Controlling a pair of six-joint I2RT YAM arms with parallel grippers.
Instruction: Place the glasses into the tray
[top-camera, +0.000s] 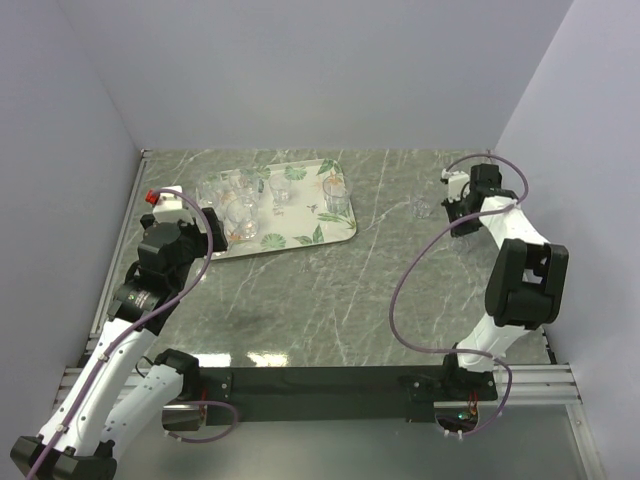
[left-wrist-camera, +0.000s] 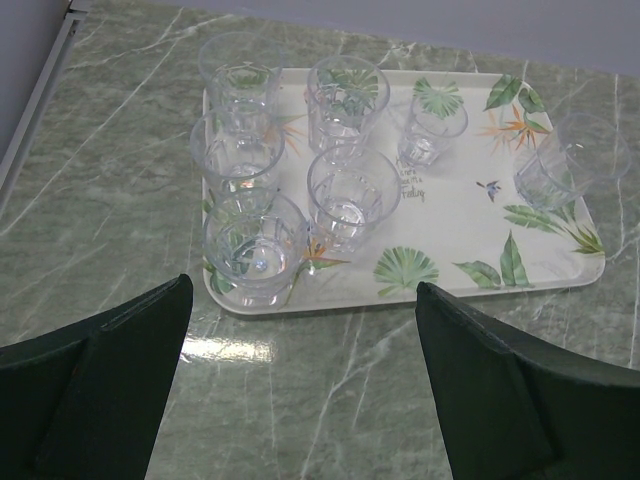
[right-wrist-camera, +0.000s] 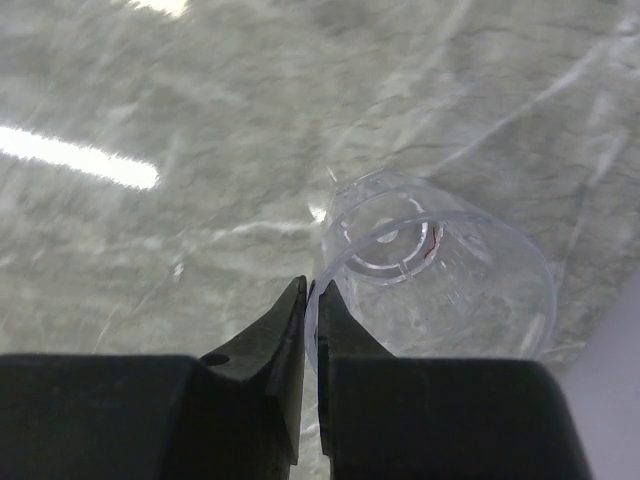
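The tray (top-camera: 312, 216), carrying seven glasses (left-wrist-camera: 350, 195), lies well left of the eighth glass (top-camera: 420, 207), which stands on the table (top-camera: 380, 290) just left of the right gripper (top-camera: 448, 207), the nearer arm. The left gripper (left-wrist-camera: 300, 400) hangs wide and empty at the tray's near edge. Only the right wrist view shows the right fingers (right-wrist-camera: 275, 335) narrowed to a slit at that glass's wall, apparently pinching it.
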